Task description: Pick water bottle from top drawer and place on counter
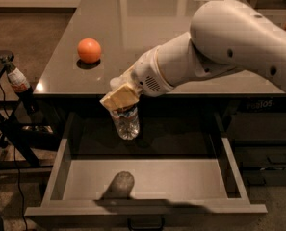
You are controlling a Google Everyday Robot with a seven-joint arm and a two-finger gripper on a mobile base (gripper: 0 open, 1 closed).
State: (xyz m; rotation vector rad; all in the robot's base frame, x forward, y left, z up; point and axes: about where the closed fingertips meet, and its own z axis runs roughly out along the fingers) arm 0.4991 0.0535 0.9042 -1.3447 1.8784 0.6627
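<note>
My gripper [119,96] is shut on the top of the water bottle [125,122], a small clear plastic bottle that hangs upright below the tan fingers [118,98]. The bottle is in the air above the open top drawer [147,182], in front of the counter's front edge. Its shadow lies on the drawer's pale bottom. The counter [147,37] is glossy dark grey and stretches behind the arm. My white arm comes in from the upper right.
An orange [89,50] sits on the counter at the left. A dark soda bottle with a red label [17,81] stands on a black stand left of the counter. Dark lower drawers [267,153] are at the right.
</note>
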